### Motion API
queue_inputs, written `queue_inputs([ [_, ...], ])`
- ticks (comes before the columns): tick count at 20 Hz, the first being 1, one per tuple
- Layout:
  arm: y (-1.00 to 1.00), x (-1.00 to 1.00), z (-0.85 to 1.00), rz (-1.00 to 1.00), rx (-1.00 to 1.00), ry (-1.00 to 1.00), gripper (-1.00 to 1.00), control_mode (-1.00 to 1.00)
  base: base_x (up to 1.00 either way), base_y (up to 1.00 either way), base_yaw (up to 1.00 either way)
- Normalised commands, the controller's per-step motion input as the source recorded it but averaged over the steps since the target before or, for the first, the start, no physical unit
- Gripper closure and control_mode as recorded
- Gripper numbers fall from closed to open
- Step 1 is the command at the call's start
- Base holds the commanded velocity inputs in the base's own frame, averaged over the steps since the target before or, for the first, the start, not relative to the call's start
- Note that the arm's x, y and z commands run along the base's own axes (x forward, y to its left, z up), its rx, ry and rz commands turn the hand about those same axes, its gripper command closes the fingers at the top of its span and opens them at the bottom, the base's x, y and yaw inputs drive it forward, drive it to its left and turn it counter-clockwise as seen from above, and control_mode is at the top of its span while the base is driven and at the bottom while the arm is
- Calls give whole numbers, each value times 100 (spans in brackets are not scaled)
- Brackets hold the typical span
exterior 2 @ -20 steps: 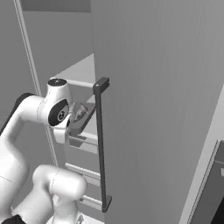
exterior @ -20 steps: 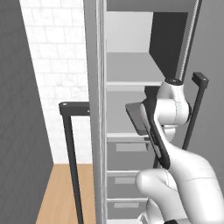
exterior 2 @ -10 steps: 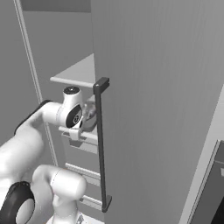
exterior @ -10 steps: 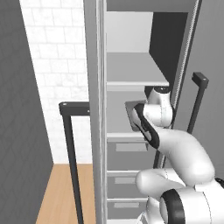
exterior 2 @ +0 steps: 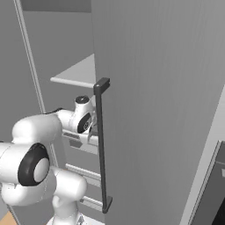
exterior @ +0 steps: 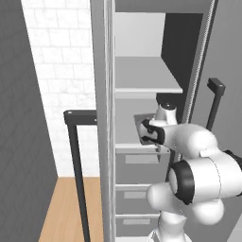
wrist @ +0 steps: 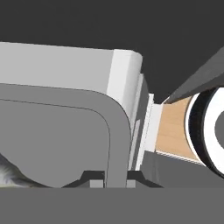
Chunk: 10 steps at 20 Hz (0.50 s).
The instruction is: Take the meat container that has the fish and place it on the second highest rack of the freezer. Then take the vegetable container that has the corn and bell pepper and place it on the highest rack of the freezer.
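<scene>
Plainly unlabelled, the meat container (wrist: 65, 131) sits gripped in the hand (wrist: 108, 178).

The white arm (exterior 2: 39, 149) reaches behind the freezer (exterior 2: 158, 110) door's dark vertical handle (exterior 2: 102, 145), its wrist level with a pale shelf edge below the highest rack (exterior 2: 77, 74).

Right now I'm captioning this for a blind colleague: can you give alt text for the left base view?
The white arm holds a grey container at the open freezer, level with the second shelf. The highest rack sits above, grey drawers below.
</scene>
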Motion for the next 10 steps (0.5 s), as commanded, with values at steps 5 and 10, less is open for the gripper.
queue_inputs([
  [5,0,75,-29,-2,0,0,100,-100,0,0,0],
  [10,0,92,-8,-2,0,0,100,-100,0,0,0],
])
